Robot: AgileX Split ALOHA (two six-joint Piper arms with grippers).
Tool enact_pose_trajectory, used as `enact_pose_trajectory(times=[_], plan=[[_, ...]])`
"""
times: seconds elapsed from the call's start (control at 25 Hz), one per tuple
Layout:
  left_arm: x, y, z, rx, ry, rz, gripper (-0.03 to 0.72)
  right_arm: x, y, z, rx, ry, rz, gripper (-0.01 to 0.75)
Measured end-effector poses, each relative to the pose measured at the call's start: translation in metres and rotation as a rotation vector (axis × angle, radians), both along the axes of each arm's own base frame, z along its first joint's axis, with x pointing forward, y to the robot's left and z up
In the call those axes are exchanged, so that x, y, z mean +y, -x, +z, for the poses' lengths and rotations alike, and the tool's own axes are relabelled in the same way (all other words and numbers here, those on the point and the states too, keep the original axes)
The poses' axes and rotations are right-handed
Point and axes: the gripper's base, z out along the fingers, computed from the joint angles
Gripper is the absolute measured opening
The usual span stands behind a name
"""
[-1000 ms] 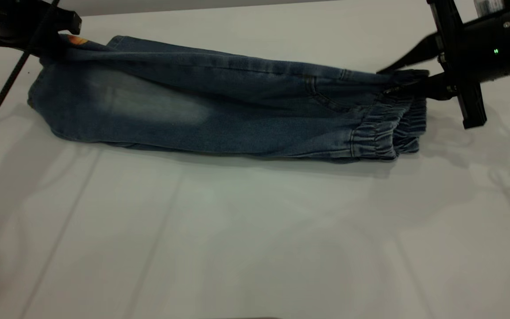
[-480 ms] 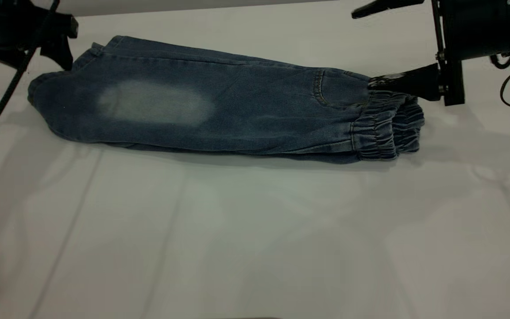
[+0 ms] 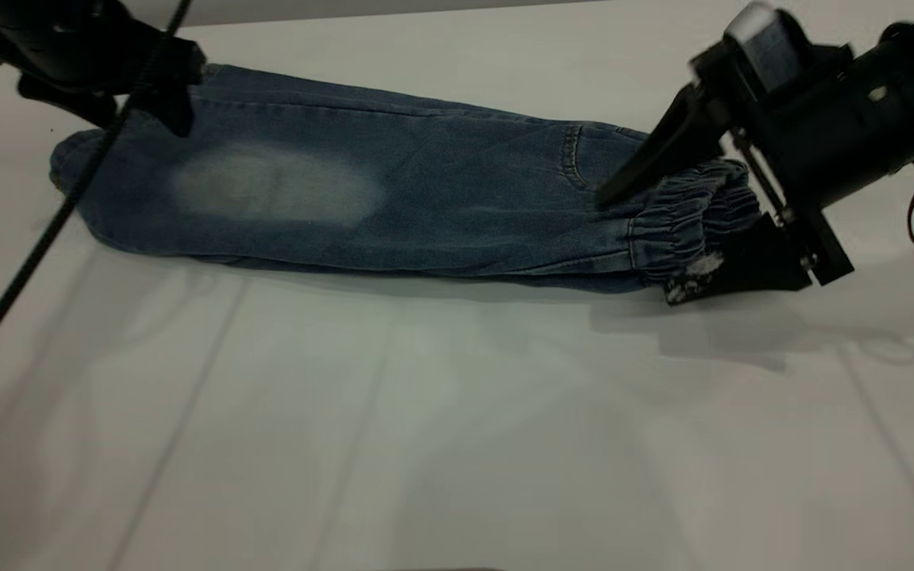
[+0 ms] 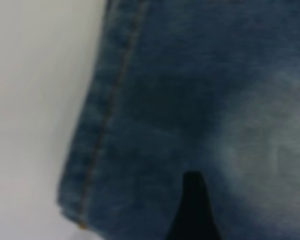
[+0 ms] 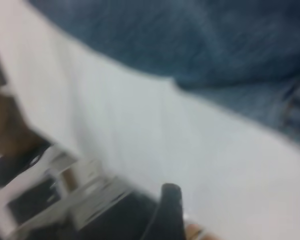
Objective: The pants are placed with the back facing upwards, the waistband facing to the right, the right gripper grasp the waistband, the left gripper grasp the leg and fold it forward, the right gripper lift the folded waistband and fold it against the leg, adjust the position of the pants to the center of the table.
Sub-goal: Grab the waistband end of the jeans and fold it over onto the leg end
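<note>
With the right gripper (image 3: 647, 238) spread wide around the waistband (image 3: 683, 230) at three o'clock, it should close on both layers of the pants (image 3: 393, 198) before lifting toward nine o'clock.

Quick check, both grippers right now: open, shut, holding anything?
Left gripper: over the pants' leg end, open, holding nothing.
Right gripper: open, fingers straddling the waistband, not clamped.

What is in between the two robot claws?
In the exterior view, the folded pants stretch the whole way between the left gripper and the right gripper, whose open jaws straddle the waistband.
</note>
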Motion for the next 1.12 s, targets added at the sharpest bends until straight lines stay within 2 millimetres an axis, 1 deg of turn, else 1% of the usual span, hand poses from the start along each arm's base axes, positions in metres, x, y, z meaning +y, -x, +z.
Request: enact_pose_trajectory(times=[0.08,0.24,0.4,0.44,0.56,0.72,0.8,0.88,1.0,1.04,1.08,1.12], plan=[[-0.006,0.001,0.0,0.001,0.0,-0.014,0.517,-0.003,-0.003,-0.004,-0.002,0.054,-0.045,0.613],[-0.012,0.002,0.0,0.003,-0.002,-0.031,0.517,-0.007,-0.007,-0.011,0.035,0.107,-0.129,0.626],[-0.014,0.003,0.0,0.004,-0.002,-0.034,0.517,-0.007,-0.007,-0.026,0.094,0.097,-0.191,0.622],[-0.014,0.003,0.0,0.005,-0.002,-0.033,0.517,-0.007,-0.008,-0.026,0.094,0.086,-0.21,0.618],[-0.017,0.005,-0.001,0.017,-0.007,-0.041,0.517,-0.009,-0.013,-0.028,0.042,0.093,-0.245,0.582],[-0.029,0.008,-0.001,0.023,-0.011,-0.073,0.517,-0.013,-0.02,-0.029,-0.028,0.137,-0.281,0.515],[-0.037,0.01,-0.001,0.022,-0.017,-0.1,0.517,-0.014,-0.022,-0.03,-0.046,0.159,-0.287,0.462],[-0.046,0.012,-0.001,0.021,-0.026,-0.138,0.517,-0.016,-0.023,-0.031,-0.059,0.182,-0.295,0.379],[-0.063,0.017,-0.001,0.016,-0.036,-0.199,0.517,-0.019,-0.024,-0.033,-0.091,0.223,-0.292,0.182],[-0.069,0.019,-0.003,0.015,-0.036,-0.214,0.517,-0.02,-0.025,-0.033,-0.106,0.231,-0.288,0.127],[-0.073,0.02,-0.005,0.014,-0.035,-0.226,0.517,-0.02,-0.025,-0.034,-0.122,0.235,-0.276,0.084],[-0.079,0.021,-0.007,0.011,-0.032,-0.24,0.517,-0.02,-0.025,-0.034,-0.143,0.239,-0.259,0.067]])
